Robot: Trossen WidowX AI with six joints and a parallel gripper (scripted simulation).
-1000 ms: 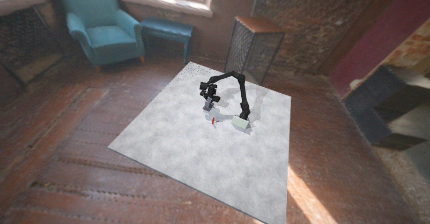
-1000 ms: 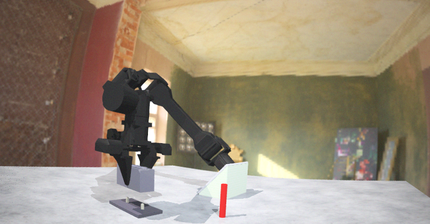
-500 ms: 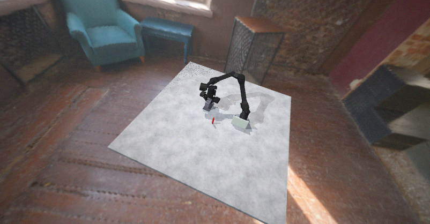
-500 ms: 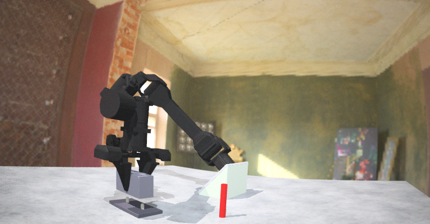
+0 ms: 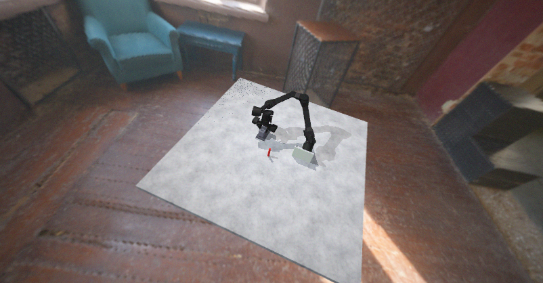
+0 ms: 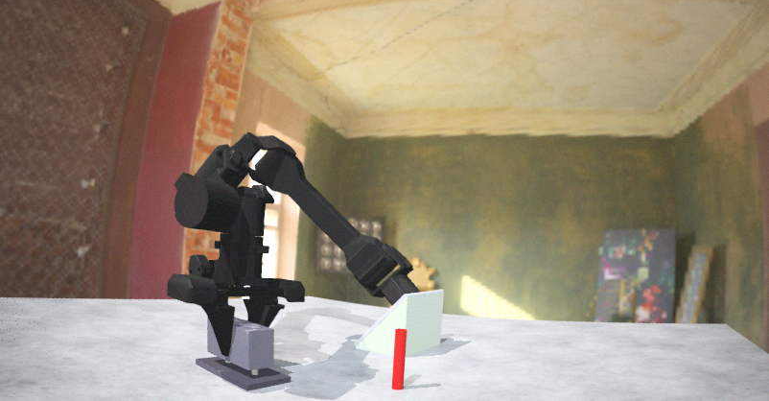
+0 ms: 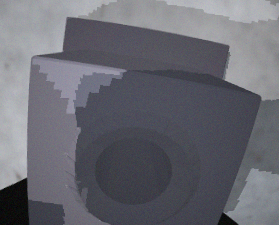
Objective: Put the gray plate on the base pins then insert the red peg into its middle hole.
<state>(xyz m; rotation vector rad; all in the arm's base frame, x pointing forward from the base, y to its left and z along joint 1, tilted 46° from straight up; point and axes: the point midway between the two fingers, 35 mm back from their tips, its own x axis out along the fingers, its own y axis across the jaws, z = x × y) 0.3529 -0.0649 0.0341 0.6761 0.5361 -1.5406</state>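
Note:
The gripper (image 6: 244, 338) is shut on the gray plate (image 5: 261, 133) (image 6: 252, 344) (image 7: 54, 129), a thick block, with one finger on each side. The plate is roughly level, just above the flat dark base (image 6: 261, 382) (image 7: 144, 41), with a gap under it. Parts of two pale pins (image 6: 254, 371) show in that gap; their tips are hidden, so I cannot tell if they are inside the plate. The round middle hole (image 7: 133, 170) faces the wrist camera. The red peg (image 5: 269, 151) (image 6: 399, 359) stands upright on the table, apart from the gripper.
A pale green wedge-shaped block (image 5: 302, 154) (image 6: 424, 322) stands by the arm's foot, behind and right of the peg in the exterior view. The light tabletop (image 5: 243, 189) (image 6: 565, 365) bears everything; its edges show in the top view.

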